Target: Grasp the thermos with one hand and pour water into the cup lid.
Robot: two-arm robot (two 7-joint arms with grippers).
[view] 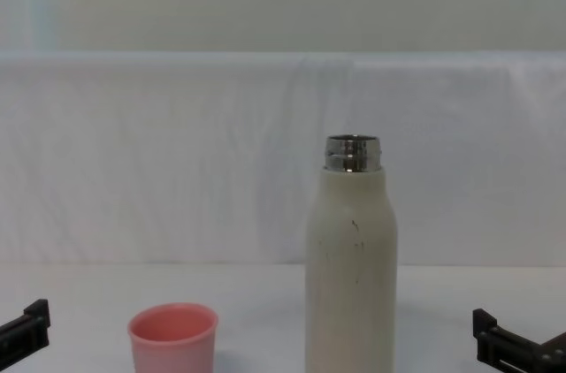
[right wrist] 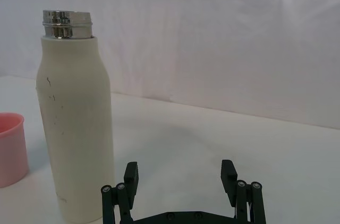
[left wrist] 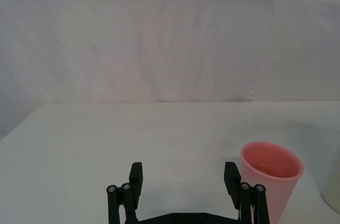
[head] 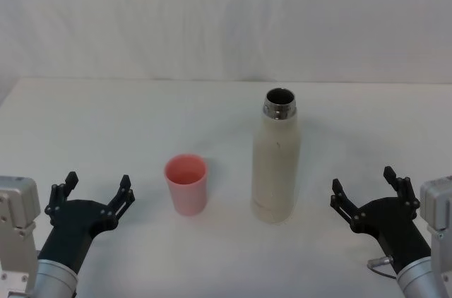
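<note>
The cream-white thermos (head: 277, 164) stands upright in the middle of the table, its steel neck uncapped; it also rises in the chest view (view: 351, 267) and the right wrist view (right wrist: 74, 128). Left of it stands the pink cup lid (head: 186, 183), mouth up, also in the left wrist view (left wrist: 270, 177) and chest view (view: 173, 338). My left gripper (head: 97, 191) rests open near the table's front left, short of the cup lid. My right gripper (head: 364, 190) rests open at the front right, a little to the right of the thermos. Neither holds anything.
The white table (head: 106, 121) runs back to a white cloth backdrop (head: 226, 22). Open tabletop lies around the thermos and cup lid on all sides.
</note>
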